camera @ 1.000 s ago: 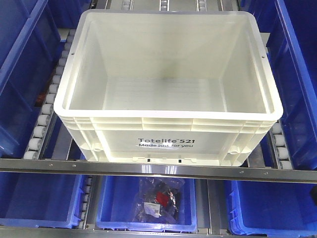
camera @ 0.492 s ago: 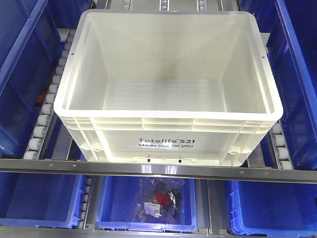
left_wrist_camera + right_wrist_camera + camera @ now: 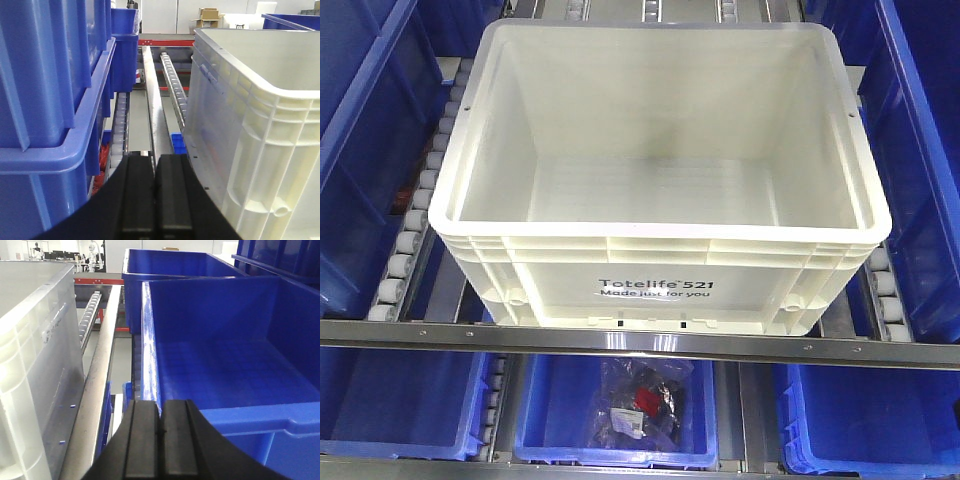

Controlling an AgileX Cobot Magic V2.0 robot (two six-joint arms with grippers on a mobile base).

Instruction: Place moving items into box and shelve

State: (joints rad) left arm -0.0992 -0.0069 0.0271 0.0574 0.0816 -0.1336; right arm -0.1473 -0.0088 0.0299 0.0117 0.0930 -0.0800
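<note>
The box [image 3: 560,285], a large white crate printed "Totelife 521", sits on the roller shelf in the front view; what shows of its inside is bare. The moving items are out of view. My left gripper [image 3: 155,165] is shut with nothing in it, pointing toward the gap between the box's left wall [image 3: 260,125] and a blue bin [image 3: 45,90]. My right gripper [image 3: 161,407] is also shut and holds nothing, just off the box's right wall [image 3: 30,340], pointing along a blue bin's rim [image 3: 147,340]. Neither gripper shows in the front view.
Blue bins [image 3: 365,150] flank the box on both sides [image 3: 920,170]. Roller tracks [image 3: 415,210] run under and beside it. A metal rail [image 3: 640,342] crosses in front. Below, a blue bin [image 3: 545,420] holds bagged parts [image 3: 640,405].
</note>
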